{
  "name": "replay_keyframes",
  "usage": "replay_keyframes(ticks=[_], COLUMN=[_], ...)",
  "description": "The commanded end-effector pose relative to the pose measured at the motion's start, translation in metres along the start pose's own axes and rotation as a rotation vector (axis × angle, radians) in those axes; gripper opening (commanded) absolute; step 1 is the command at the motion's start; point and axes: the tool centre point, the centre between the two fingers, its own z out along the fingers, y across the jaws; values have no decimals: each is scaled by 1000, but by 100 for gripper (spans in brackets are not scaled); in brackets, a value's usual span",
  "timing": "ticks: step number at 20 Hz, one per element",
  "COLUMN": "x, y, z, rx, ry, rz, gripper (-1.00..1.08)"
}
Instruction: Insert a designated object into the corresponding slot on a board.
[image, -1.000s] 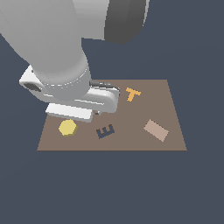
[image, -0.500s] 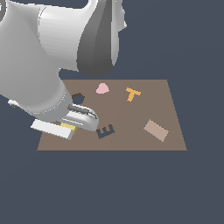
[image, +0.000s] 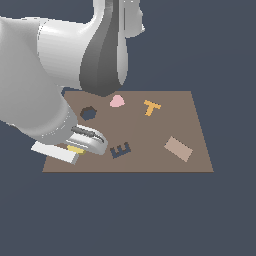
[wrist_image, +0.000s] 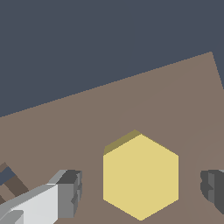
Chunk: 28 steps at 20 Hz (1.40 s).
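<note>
No printed text, labels, brands or numbers readable anywhere, only letter-shaped forms on the brown board (image: 150, 131): an orange T-shaped piece (image: 152, 107), a dark E-shaped cutout (image: 120, 150) nearer the board's front edge

- A plain, dark slate-blue backdrop (image: 220, 45) fills the whole scene on every side.
- No separate wall and floor can be told apart.
- Light is even and soft.
</note>
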Motion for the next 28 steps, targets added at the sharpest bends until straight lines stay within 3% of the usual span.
replay_keyframes(ticks=[1,9,10,28], x=[0,1,1,-1], y=[0,0,0,-2], z=[1,20,20,13], rx=[0,1,1,20], ry=[0,1,1,-17], rz=[0,1,1,-17], gripper=[100,100,-100,-100])
